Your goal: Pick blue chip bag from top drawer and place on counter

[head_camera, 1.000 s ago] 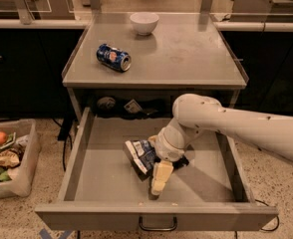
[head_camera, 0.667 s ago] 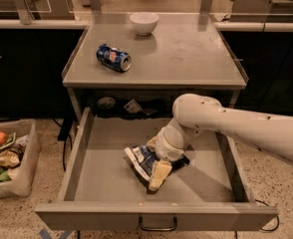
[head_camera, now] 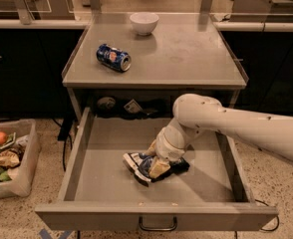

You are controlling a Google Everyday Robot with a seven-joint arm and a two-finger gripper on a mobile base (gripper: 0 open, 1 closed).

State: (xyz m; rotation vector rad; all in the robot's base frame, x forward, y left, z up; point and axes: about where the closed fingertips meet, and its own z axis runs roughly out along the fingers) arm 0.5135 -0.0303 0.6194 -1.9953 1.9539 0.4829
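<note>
Bag (head_camera: 137, 164) lies on the floor of the drawer (head_camera: 76, 153), roughly centre, a little toward the front wall, crumpled and partly lifted at its left end. Claw (head_camera: 159, 167) is down inside the drawer, in contact with the bag's right side and covering part of it; cannot tell whether it is closed on the foil or only pressed against it. Arm (head_camera: 236, 126) enters from the right, over the drawer's side wall, and bends down steeply. Judgement: this approach is forced by the tall sides and by the bench overhanging the drawer's rear. Step in hand is the grasp; the lift is not yet made. Bench (head_camera: 186, 54) sits directly above and behind, carrying a can (head_camera: 113, 58) on its side at left and a bowl (head_camera: 144, 23) at the back. Its bare right half is the likely drop spot, well apart from both. Bin (head_camera: 23, 169) of scraps stands on the floor at left, not involved.
</note>
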